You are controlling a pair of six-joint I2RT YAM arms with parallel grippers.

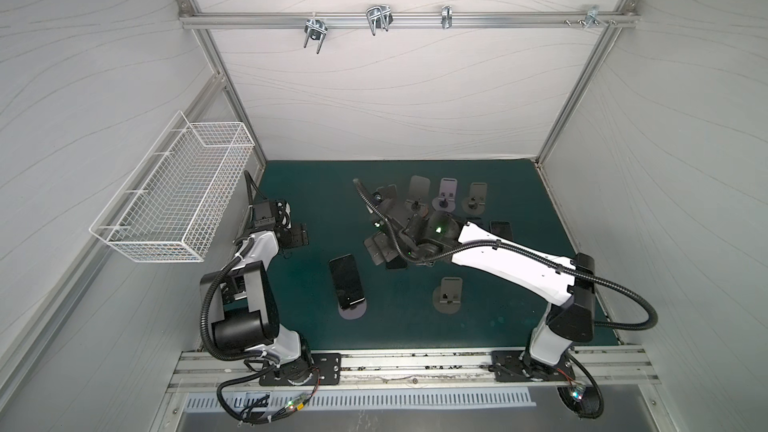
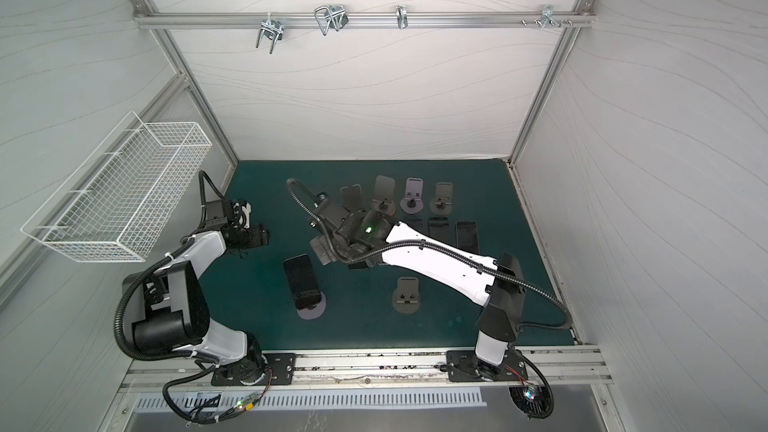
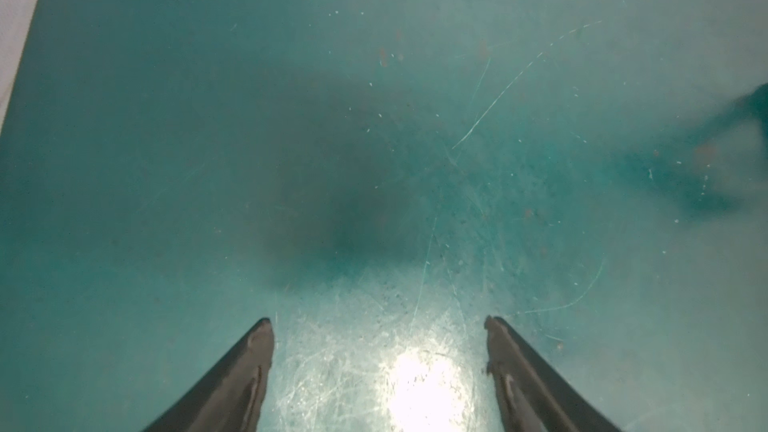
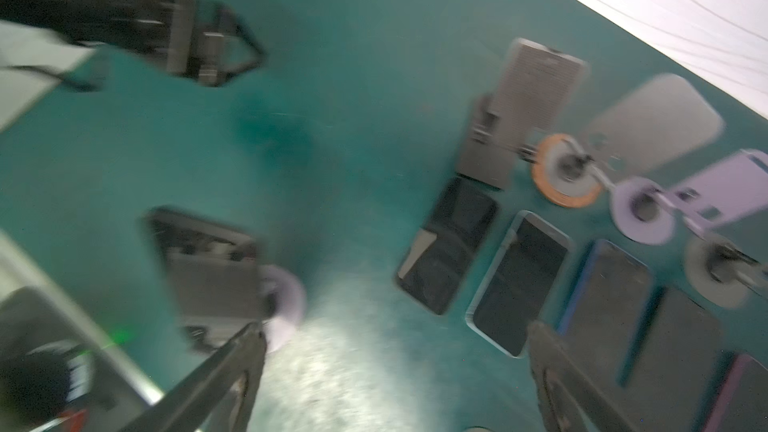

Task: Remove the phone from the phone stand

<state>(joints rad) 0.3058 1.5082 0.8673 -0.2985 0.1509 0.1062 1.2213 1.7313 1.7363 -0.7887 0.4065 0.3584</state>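
- Right pincer [image 4: 397,328] gapes empty; phone [image 4: 208,272] on its stand [image 4: 289,305] lies near one jaw.
- Straddle its edges, lift clear.
- Left pincer [image 3: 378,320] parted, empty.

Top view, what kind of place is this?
Probably a robot test cell: white panel walls on an aluminium frame, a left arm and right arm bolted to a rail, and a green mat set with phones and phone stands.

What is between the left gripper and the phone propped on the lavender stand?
Nothing but bare green mat separates the left gripper from the phone; both top views show that stretch empty.
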